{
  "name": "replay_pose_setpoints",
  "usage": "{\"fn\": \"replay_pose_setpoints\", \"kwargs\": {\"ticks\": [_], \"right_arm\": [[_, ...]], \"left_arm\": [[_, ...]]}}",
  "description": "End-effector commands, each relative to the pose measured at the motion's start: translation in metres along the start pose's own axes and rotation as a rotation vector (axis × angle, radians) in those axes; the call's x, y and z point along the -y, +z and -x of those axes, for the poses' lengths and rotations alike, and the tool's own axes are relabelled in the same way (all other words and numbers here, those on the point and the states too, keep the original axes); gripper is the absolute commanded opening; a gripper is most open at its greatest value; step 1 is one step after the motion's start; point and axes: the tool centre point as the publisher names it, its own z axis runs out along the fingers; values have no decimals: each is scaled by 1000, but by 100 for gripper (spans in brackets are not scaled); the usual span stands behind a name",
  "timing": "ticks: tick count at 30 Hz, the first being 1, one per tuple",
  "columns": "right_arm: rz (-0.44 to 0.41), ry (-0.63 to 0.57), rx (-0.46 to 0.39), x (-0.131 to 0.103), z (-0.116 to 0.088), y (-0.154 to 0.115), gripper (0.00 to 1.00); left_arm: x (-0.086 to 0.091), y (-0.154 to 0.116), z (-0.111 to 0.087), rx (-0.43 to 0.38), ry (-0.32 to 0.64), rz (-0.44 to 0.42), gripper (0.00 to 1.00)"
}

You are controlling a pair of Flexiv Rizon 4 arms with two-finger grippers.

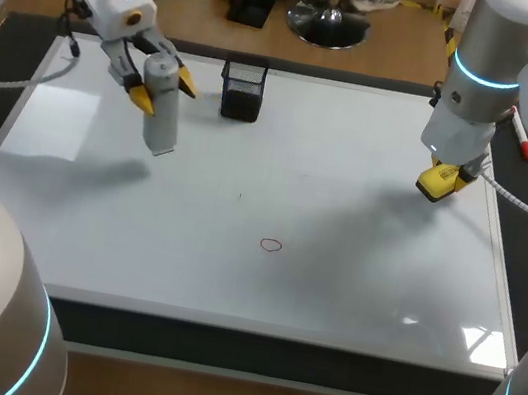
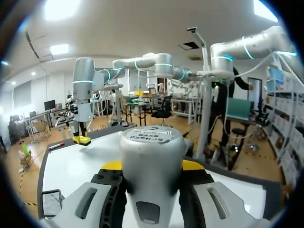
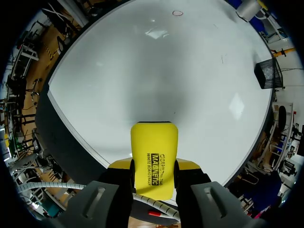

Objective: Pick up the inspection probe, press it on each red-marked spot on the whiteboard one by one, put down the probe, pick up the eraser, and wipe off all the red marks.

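My left gripper [image 1: 160, 91] is shut on the grey cylindrical inspection probe [image 1: 161, 109], held tilted above the whiteboard's far left part. In the left wrist view the probe [image 2: 151, 166] fills the space between the yellow fingertips [image 2: 112, 165]. My right gripper [image 1: 447, 176] is shut on the yellow eraser [image 1: 439, 179], held just above the whiteboard's [image 1: 330, 290] far right area. The right wrist view has the eraser [image 3: 154, 159] clamped between the fingers, over the board's edge. One small red circle mark [image 1: 271, 245] lies near the board's middle; the same mark [image 3: 177, 13] appears far ahead of the eraser.
A black mesh holder [image 1: 242, 90] stands at the back of the whiteboard, right of the probe; the holder [image 3: 266, 73] also shows from the right wrist. A red-capped marker [image 1: 521, 137] lies off the board's right edge.
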Motion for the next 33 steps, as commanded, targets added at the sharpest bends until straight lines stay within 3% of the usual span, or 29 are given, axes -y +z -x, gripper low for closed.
{"fn": "replay_pose_setpoints", "kwargs": {"ticks": [1, 6, 13, 33], "right_arm": [[-2, -1, -2, 1, 0, 0, 0], [-2, -1, -2, 1, 0, 0, 0], [-2, -1, -2, 1, 0, 0, 0], [-2, -1, -2, 1, 0, 0, 0]], "left_arm": [[-4, -10, -6, 15, 2, -13, 0], [-9, -22, -10, 45, 5, -15, 0], [-12, -29, -9, 29, -11, -17, 0], [-12, -29, -9, 29, -11, -17, 0]]}}
